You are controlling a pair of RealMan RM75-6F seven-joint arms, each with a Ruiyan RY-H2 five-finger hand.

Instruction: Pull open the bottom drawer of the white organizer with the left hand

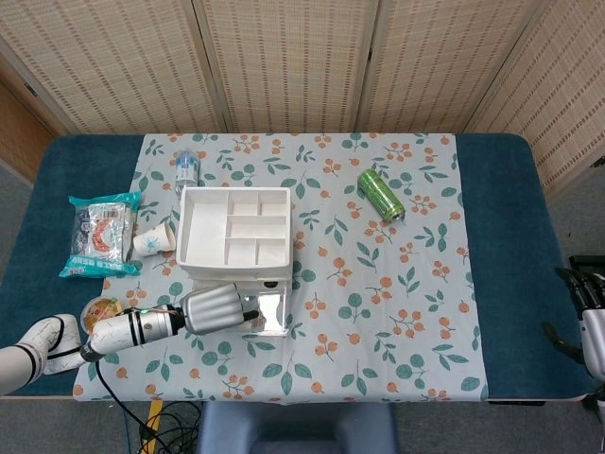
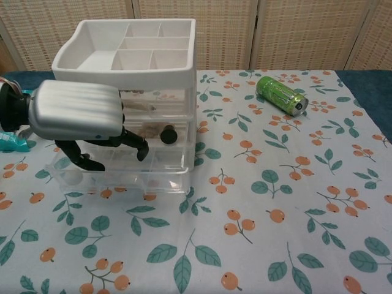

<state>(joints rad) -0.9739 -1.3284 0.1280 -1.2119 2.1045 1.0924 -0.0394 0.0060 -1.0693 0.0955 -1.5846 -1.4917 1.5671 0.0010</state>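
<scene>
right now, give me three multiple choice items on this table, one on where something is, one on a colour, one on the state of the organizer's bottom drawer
1. Where is the left hand?
A. at the front of the white organizer
B. on the can
C. off the table

2. What colour is the can lying on the tablecloth?
A. red
B. green
C. blue

3. How does the bottom drawer stand?
A. taken out and set aside
B. flush and shut
C. pulled partly forward

Answers:
1 A, the chest view shows its dark fingers curled in front of the clear drawers.
2 B, its body is bright green in both views.
3 C, its clear front sticks out past the drawers above.
</scene>
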